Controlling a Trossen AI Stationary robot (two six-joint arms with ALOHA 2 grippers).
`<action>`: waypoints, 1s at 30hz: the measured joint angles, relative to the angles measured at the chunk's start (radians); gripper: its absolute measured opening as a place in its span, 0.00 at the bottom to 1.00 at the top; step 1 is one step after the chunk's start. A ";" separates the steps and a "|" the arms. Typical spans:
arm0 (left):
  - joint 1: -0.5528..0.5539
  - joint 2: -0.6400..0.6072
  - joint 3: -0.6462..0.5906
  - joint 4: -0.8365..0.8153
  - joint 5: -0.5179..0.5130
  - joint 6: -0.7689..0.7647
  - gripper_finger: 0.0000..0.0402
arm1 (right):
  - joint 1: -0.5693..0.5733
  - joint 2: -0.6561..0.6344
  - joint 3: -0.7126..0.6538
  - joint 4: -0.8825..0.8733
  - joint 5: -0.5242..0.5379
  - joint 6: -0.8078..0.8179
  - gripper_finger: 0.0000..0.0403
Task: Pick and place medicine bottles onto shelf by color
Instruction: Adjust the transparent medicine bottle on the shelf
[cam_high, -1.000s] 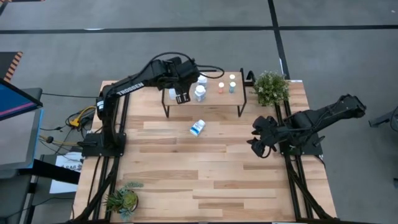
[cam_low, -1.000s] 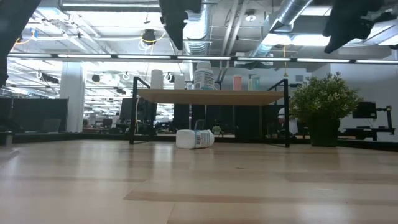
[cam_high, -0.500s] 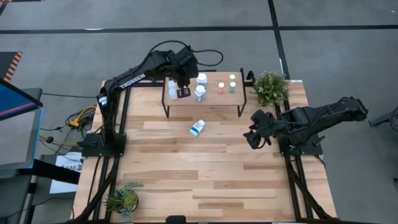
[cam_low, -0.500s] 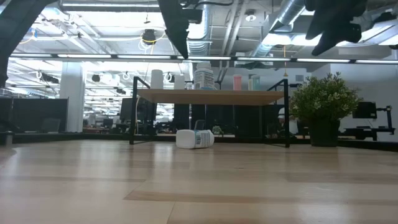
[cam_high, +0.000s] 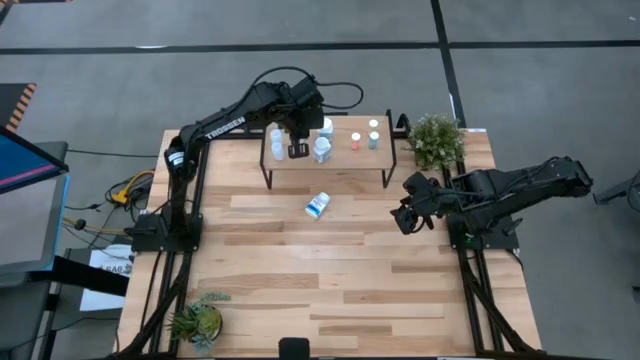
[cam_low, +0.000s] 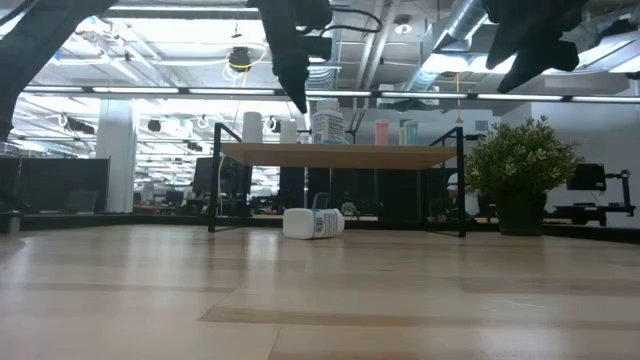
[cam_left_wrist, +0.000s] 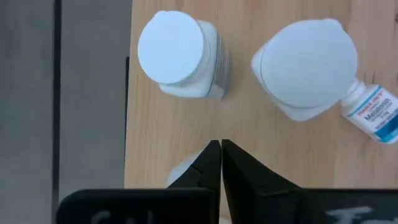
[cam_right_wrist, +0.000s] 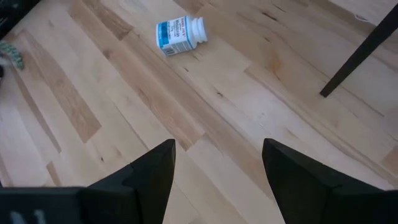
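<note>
Shelf (cam_high: 330, 163) along the table's (cam_high: 330, 290) far edge carries white bottles at its left end, tiny white-capped orange-red (cam_high: 355, 140) and light-blue ones at right. One blue-labelled bottle (cam_high: 317, 206) lies toppled before the shelf's front legs. Left gripper (cam_high: 296, 151) hovers over shelf's left end, fingers pressed together. Right gripper (cam_high: 405, 216) near right edge, fingers spread, empty. Potted plant (cam_high: 436, 141) at far right corner.

The table (cam_high: 330, 280) is light wood planks with visible grain and a faint sheen, and the shelf (cam_high: 340, 163) has a smooth pale wood top on thin matt black metal legs. The fallen bottle (cam_right_wrist: 179, 34) and the standing bottles (cam_left_wrist: 178, 53) look like smooth white plastic, the fallen one with a glossy blue paper label. Both grippers' fingers (cam_right_wrist: 297, 177) are matt black plastic.
</note>
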 joint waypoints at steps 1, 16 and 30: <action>0.000 0.004 0.000 0.004 0.001 0.003 0.00 | 0.000 0.000 0.000 0.001 0.000 0.000 0.66; 0.003 0.050 0.000 -0.035 -0.020 0.022 0.00 | 0.000 0.000 0.000 0.013 0.000 0.000 0.66; 0.003 0.051 0.000 -0.083 -0.074 0.017 0.00 | 0.000 0.000 0.000 0.015 0.000 -0.010 0.66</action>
